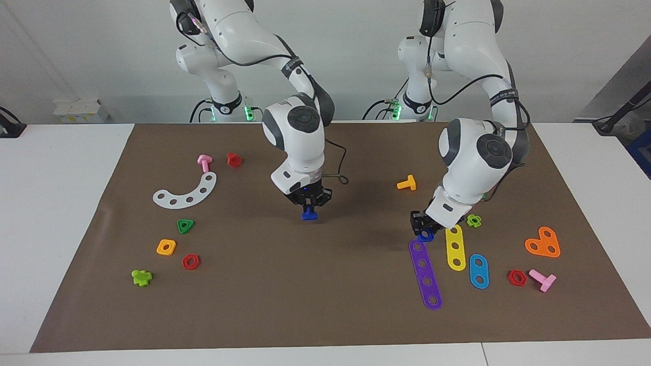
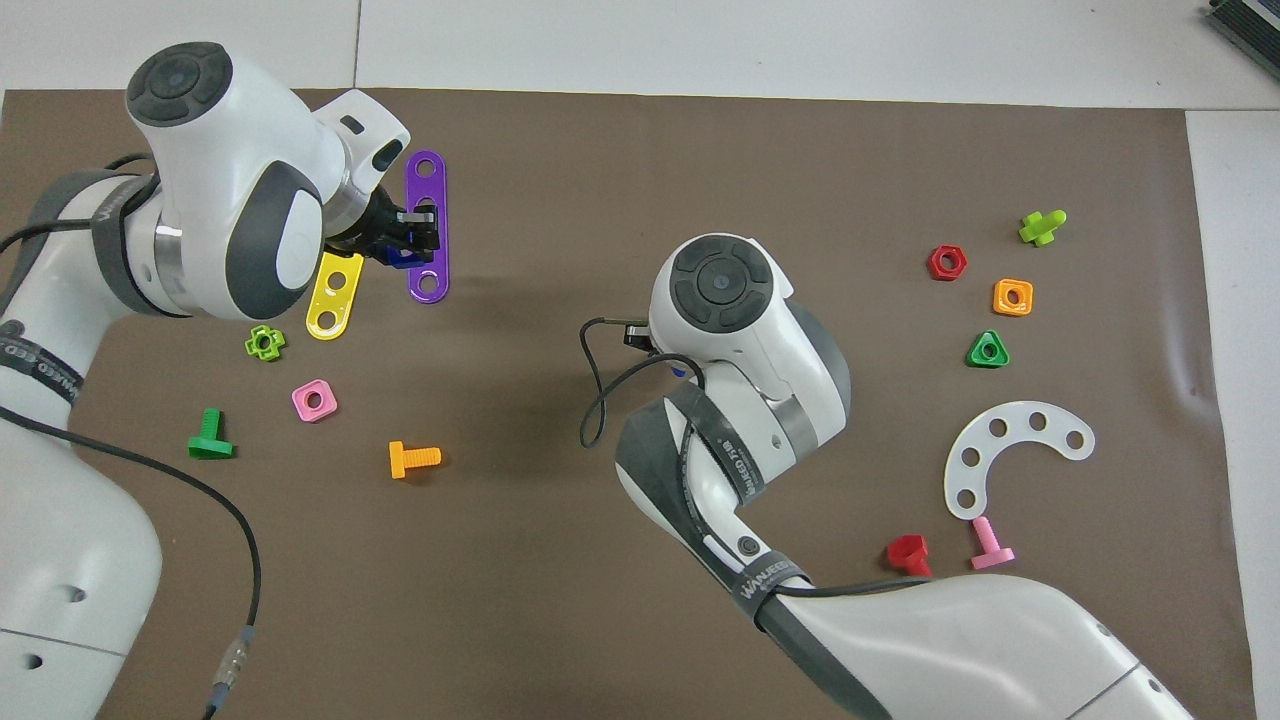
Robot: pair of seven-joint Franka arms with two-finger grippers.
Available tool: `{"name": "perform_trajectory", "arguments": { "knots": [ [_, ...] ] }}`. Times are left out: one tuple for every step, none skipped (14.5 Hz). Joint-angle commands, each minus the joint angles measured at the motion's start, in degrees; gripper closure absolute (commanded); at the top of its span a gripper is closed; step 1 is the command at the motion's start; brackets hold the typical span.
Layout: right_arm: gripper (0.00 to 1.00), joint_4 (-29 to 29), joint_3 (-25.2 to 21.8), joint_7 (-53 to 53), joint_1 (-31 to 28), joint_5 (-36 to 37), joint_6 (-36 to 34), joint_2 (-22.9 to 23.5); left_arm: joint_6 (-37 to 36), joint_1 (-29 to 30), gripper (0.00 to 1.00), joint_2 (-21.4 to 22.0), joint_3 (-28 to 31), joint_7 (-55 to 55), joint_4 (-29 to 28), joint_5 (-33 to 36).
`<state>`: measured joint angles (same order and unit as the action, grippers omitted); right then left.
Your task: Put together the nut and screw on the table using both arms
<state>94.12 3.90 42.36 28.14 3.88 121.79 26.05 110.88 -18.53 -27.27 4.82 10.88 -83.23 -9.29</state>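
The right gripper point(image 1: 308, 207) hangs over the middle of the brown mat point(image 1: 325, 284) with its fingers pinched on a small dark-blue piece point(image 1: 308, 215), which looks like the screw, though its shape is hard to make out from here; in the overhead view the arm's own wrist covers it almost wholly. The left gripper point(image 1: 423, 227) is raised toward the left arm's end of the table point(image 1: 61, 203), its fingers closed on the dark-blue nut point(image 1: 426, 236), just over the near end of the purple strip point(image 1: 426, 275) and beside the yellow strip point(image 1: 455, 247); the nut is lifted off the mat. In the overhead view the nut point(image 2: 402, 257) shows as a blue patch between the black fingers point(image 2: 418, 228), against the purple strip point(image 2: 428, 228). The band on each forearm carries white lettering: on the right arm point(image 2: 745, 470) it reads roughly "WANJEED", and the same word shows on the left arm point(image 2: 30, 370). Around the left gripper lie a blue link point(image 1: 478, 271), an orange heart-shaped plate point(image 1: 543, 243), a red nut point(image 1: 516, 277), a pink screw point(image 1: 542, 279) and an orange screw point(image 1: 407, 183). Toward the right arm's end lie a white curved strip point(image 1: 187, 192), a green triangular nut point(image 1: 185, 225) and an orange square nut point(image 1: 166, 247).
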Motion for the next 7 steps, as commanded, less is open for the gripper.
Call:
{"name": "perform_trajectory", "arguments": {
  "knots": [
    [1.0, -2.1, -0.12, 3.6, 1.3, 1.48, -1.38, 1.55, -2.78, -0.72, 1.0, -2.0, 0.72, 1.51, 3.6, -0.91],
    [1.0, -1.57, -0.03, 5.53, 1.74, 1.57, -1.12, 1.55, -2.69, -0.89, 1.0, -2.0, 0.72, 2.04, 3.6, -0.99],
    [1.0, -1.05, -0.03, 6.15, 2.0, 1.57, -0.94, 1.55, -2.6, -1.07, 1.0, -2.0, 0.45, 3.09, 3.6, -0.99],
    [1.0, -0.34, -0.03, 6.25, 2.18, 1.57, -0.85, 1.55, -2.6, -1.86, 1.0, -2.0, 0.45, 4.06, 3.6, -0.91],
    [1.0, 0.79, -0.03, 6.86, 2.36, 1.57, -0.59, 1.46, -2.51, -3.08, 1.0, -1.91, 0.54, 5.02, 3.6, -0.82],
    [1.0, 2.2, -0.03, 8.08, 2.97, 1.57, -0.42, 1.02, -2.51, -3.53, 1.0, -2.0, 0.54, 5.9, 3.6, -0.82],
    [1.0, 3.08, -0.03, 8.62, 3.06, 1.57, -0.15, 0.84, -2.51, -3.62, 1.0, -2.0, 0.54, 6.78, 3.6, -0.82]
  ]
}}
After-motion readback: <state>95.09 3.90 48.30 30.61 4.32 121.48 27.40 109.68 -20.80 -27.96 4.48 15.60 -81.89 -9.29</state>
